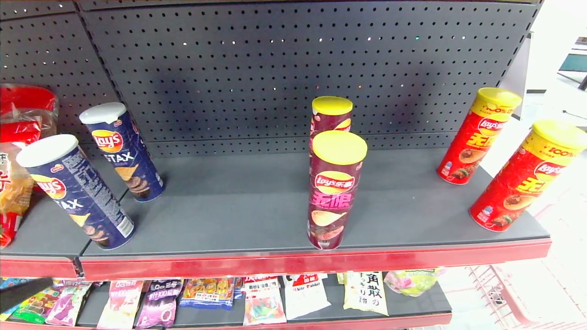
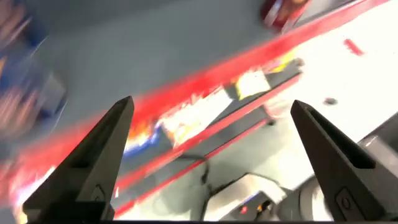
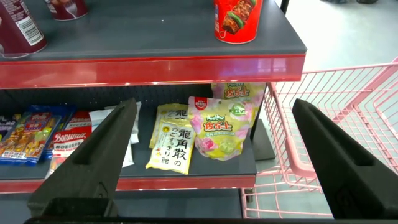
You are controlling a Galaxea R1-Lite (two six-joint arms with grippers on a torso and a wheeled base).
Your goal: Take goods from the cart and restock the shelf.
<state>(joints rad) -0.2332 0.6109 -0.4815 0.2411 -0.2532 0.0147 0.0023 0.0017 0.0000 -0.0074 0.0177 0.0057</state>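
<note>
The shelf (image 1: 229,215) lies bare between the blue cans (image 1: 121,151) at left and the two maroon cans (image 1: 337,188) standing front to back — the widest opening. A narrower gap separates those from the red cans (image 1: 479,135) at the right end; snack bags (image 1: 18,151) crowd the far left.

cans (image 1: 337,188) on shelf (image 1: 257,206), snack bags (image 1: 261,300) below

Pale grey floor (image 3: 336,43), v. bright light on rt side
</note>
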